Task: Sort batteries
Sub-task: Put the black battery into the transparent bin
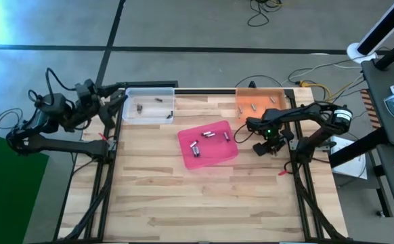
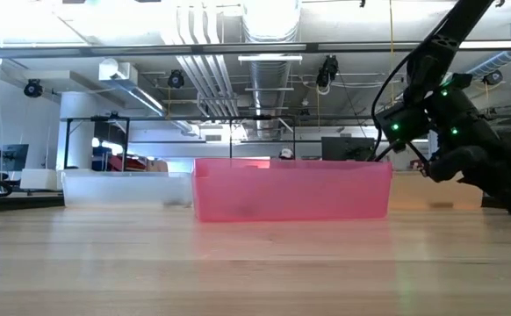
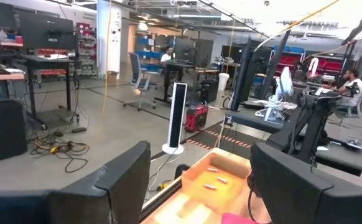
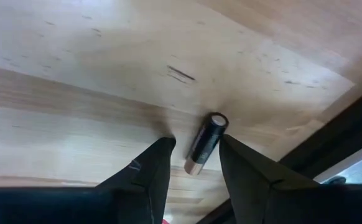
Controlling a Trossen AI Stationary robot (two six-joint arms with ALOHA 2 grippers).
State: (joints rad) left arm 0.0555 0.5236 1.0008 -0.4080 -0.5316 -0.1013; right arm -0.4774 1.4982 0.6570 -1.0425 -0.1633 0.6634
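The bench (image 1: pixel 204 196) is pale blond wood in long planks with fine dark grain flecks. On it sit three trays: a clear, colourless one (image 1: pixel 149 91), a translucent pink one (image 1: pixel 210 160), and an orange one (image 1: pixel 259 91). The batteries (image 1: pixel 208 135) in the pink tray are silvery-grey with darker bands. Both arms are black. The right hand (image 4: pixel 193 165) has matte black fingers framing a black battery (image 4: pixel 206 142) with a pale copper-coloured end. The left hand (image 3: pixel 199 180) is dark grey-black too.
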